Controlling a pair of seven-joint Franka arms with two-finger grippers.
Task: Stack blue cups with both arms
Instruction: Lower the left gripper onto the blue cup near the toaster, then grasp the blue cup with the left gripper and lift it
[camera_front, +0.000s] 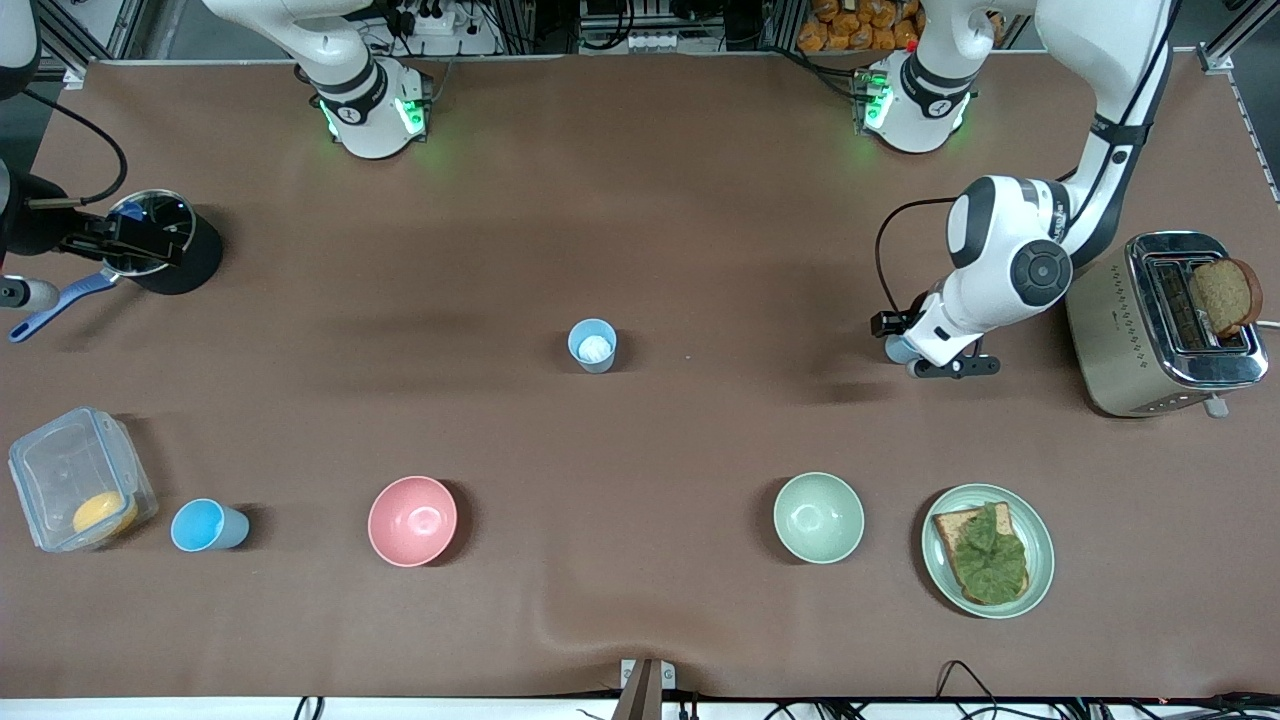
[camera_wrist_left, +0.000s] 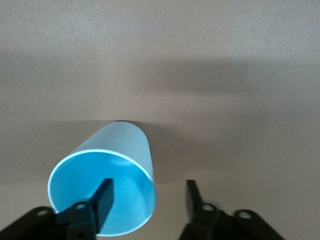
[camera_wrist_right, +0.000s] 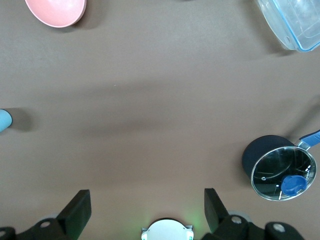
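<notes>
One blue cup (camera_front: 593, 346), whitish inside, stands mid-table. A second blue cup (camera_front: 205, 525), sky-blue inside, sits beside the clear container toward the right arm's end. A third blue cup (camera_wrist_left: 107, 185) is at my left gripper (camera_wrist_left: 148, 184). One finger (camera_wrist_left: 102, 197) is inside its mouth and the other is outside, with the jaws apart. In the front view that gripper (camera_front: 928, 358) is low beside the toaster and mostly hides this cup (camera_front: 897, 348). My right gripper (camera_wrist_right: 146, 195) is open and empty, high over the table, at the left edge of the front view.
A toaster (camera_front: 1130, 330) with a bread slice stands at the left arm's end. A plate (camera_front: 1045, 550) with lettuce toast, a green bowl (camera_front: 818, 517) and a pink bowl (camera_front: 412, 520) lie near the front camera. A clear container (camera_front: 80, 490) and a lidded pot (camera_front: 150, 240) are at the right arm's end.
</notes>
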